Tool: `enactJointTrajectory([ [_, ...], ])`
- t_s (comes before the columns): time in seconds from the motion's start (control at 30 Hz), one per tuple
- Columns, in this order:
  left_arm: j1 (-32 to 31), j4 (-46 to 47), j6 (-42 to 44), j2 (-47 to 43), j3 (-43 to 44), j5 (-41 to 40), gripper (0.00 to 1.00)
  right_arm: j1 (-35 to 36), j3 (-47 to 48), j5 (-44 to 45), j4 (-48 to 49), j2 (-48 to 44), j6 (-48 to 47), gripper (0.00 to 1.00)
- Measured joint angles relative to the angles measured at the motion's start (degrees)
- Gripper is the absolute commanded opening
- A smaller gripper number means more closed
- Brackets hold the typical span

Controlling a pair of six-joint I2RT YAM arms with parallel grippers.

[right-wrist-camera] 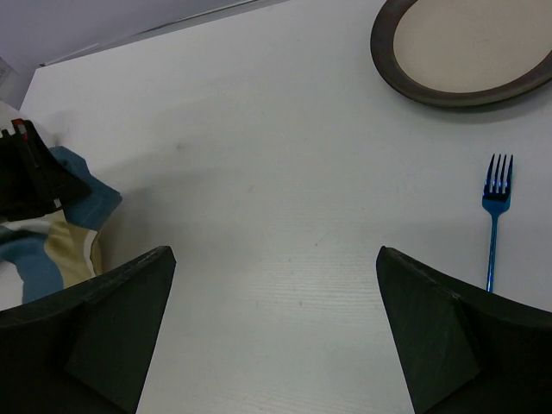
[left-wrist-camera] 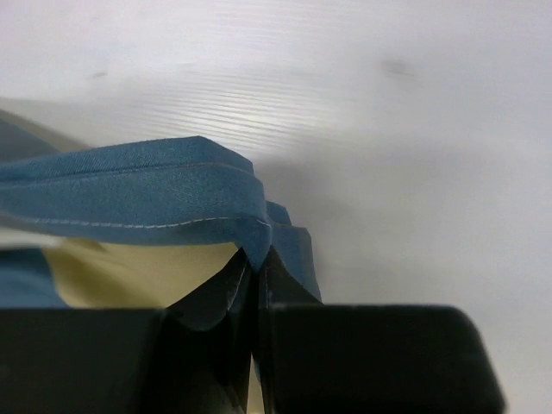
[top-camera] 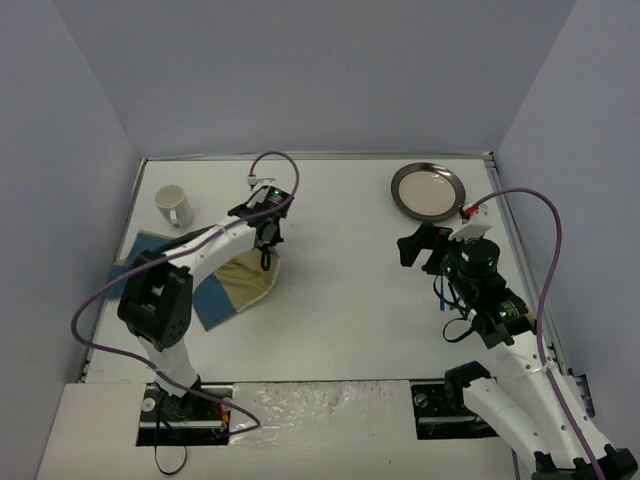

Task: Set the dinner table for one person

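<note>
The white dinner table (top-camera: pixel 340 310) bears everything. My left gripper (top-camera: pixel 267 240) is shut on a corner of the blue-and-tan striped cloth mat (top-camera: pixel 238 285) and holds that corner lifted and folded. In the left wrist view the jaws (left-wrist-camera: pixel 256 261) pinch the mat's blue hem (left-wrist-camera: pixel 155 194). My right gripper (top-camera: pixel 420 246) is open and empty, hovering above the table right of centre. In the right wrist view its fingers (right-wrist-camera: pixel 274 255) stand wide apart over bare table. A dark-rimmed plate (top-camera: pixel 428 190) sits at the back right. A blue fork (right-wrist-camera: pixel 493 224) lies near the plate (right-wrist-camera: pixel 466 43).
A white mug (top-camera: pixel 174 206) stands at the back left beside the mat. The mat (right-wrist-camera: pixel 60 233) and the left gripper (right-wrist-camera: pixel 26 172) show at the left of the right wrist view. Grey walls enclose the table on three sides.
</note>
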Motion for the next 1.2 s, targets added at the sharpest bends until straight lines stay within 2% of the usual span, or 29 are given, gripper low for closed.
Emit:
enactJointTrajectory([
  [0.07,-8.0,-0.6,1.0,-4.3,0.6,0.7,0.06,0.0,0.0,-0.3,0.0,0.5,-0.2,1.00],
  [0.13,-14.7,-1.1,1.1,-7.3,0.6,1.2,0.24,0.0,0.0,-0.8,0.0,1.3,-0.2,1.00],
  [0.2,-20.2,-1.6,0.7,-9.1,0.0,2.0,0.36,0.0,0.0,-1.2,0.0,2.5,-0.3,1.00],
  [0.23,-22.2,-1.8,0.4,-9.5,-0.4,2.3,0.43,0.0,0.0,-1.6,0.0,3.3,-0.3,1.00],
  [0.33,-24.4,-2.7,-0.9,-9.2,-3.4,2.9,0.75,0.0,-0.6,-2.6,0.4,6.1,-0.3,1.00],
  [0.4,-24.7,-3.3,-1.9,-9.2,-5.4,2.9,0.85,0.1,-1.2,-3.1,0.4,8.1,-0.3,1.00],
  [0.6,-23.8,-5.0,-2.5,-14.8,-9.1,-0.9,0.89,2.6,-2.6,-2.6,0.5,17.8,-0.3,1.00],
  [0.73,-17.8,-4.1,-4.0,-23.1,-14.1,-2.7,0.89,6.7,-2.6,-1.4,1.0,23.1,-0.3,1.00],
  [0.93,-9.8,-1.1,-7.5,-33.8,-26.9,-4.1,0.89,10.8,-2.4,-0.9,4.5,27.5,-0.8,1.00],
  [1.03,-6.9,0.7,-8.9,-34.6,-32.1,-3.3,0.88,11.6,-0.8,0.0,5.4,30.6,-1.5,1.00],
  [1.2,0.1,5.1,-10.2,-30.6,-36.1,-0.9,0.81,12.4,2.8,3.0,7.1,36.9,-2.8,0.99],
])
